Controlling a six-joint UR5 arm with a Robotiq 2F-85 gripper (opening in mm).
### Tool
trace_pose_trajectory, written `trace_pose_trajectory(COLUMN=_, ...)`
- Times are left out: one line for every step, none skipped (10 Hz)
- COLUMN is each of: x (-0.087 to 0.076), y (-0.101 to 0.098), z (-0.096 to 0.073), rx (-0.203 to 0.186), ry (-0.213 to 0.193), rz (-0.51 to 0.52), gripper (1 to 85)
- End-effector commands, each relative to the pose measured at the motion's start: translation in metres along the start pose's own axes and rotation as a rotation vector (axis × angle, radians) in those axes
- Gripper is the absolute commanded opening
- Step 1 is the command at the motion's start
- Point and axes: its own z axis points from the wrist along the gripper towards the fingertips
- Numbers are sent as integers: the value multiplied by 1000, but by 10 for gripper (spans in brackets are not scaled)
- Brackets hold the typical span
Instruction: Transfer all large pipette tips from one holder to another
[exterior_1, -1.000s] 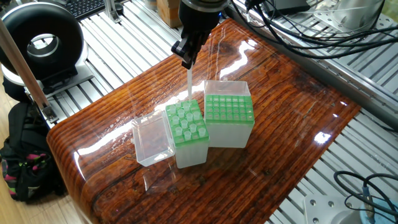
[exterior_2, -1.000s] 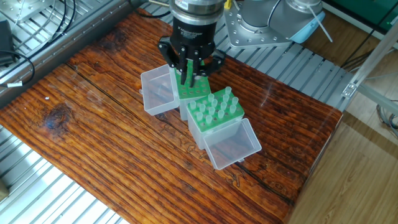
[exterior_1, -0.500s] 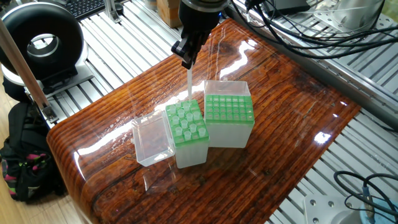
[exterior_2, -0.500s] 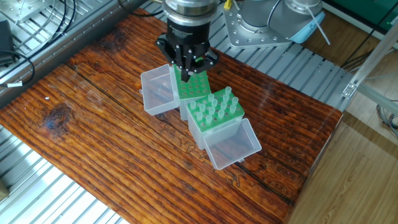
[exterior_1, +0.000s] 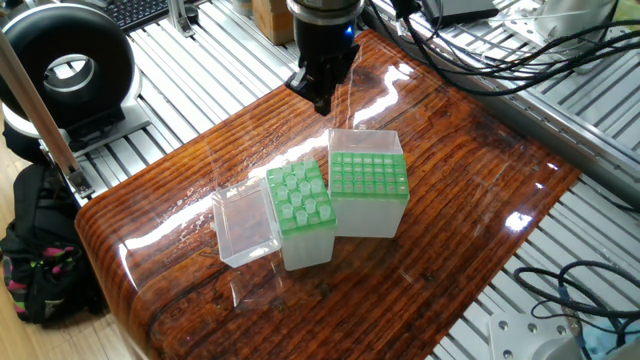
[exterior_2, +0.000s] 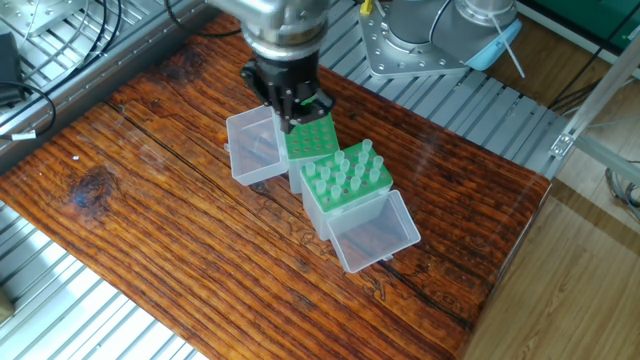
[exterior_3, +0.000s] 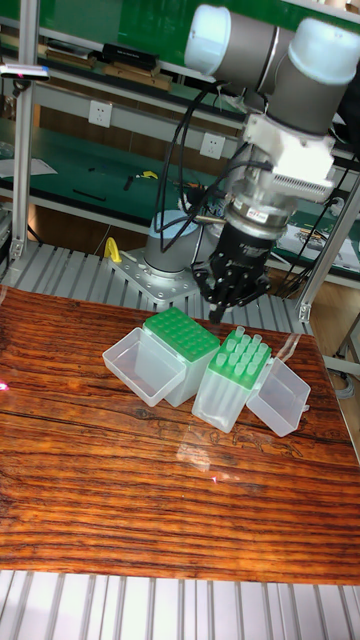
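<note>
**A:** At the left edge of one fixed view, off the table (exterior_1: 470, 210), what do you see?

**B:** A black ring-shaped lamp (exterior_1: 66, 66) on the metal frame, and below it a dark backpack (exterior_1: 40, 262) on the floor.

**A:** And on the wood itself, starting from the left?

**B:** First a clear lid (exterior_1: 246, 228), swung open and lying beside its box. It touches the filled rack (exterior_1: 308, 243), a clear box with a green grid top.

**A:** Where are the large pipette tips (exterior_1: 299, 194)?

**B:** They stand upright in that green grid, open tops up. They fill most of it, with a few holes bare.

**A:** What is next to the right?

**B:** The empty green rack (exterior_1: 368, 178), set just beside the filled one, corner to corner and at a slight angle. None of its holes hold a tip, as far as I can see. Its own open lid (exterior_1: 366, 141) lies on the far side.

**A:** Where is the gripper (exterior_1: 322, 100)?

**B:** It hangs above the far left corner of the empty green rack, clear of the grid. In the other fixed view the gripper (exterior_2: 290, 121) sits over the seam between that rack and its lid. The tall fixed view shows the gripper (exterior_3: 235, 300) pointing straight down.

**A:** How do the jaws stand?

**B:** The fingers are drawn close together. I cannot tell whether a tip is pinched between them, because the clear plastic is lost against the glare.

**A:** And furthest right?

**B:** Black cables (exterior_1: 480, 45) run across the metal frame beyond the table.
</note>
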Motion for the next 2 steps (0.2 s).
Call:
trace_pose_trajectory(x=1, y=-8, z=8, rx=23, ry=24, rz=8, gripper=10)
trace_pose_trajectory(x=2, y=-10, z=7, rx=27, ry=28, rz=1, gripper=10)
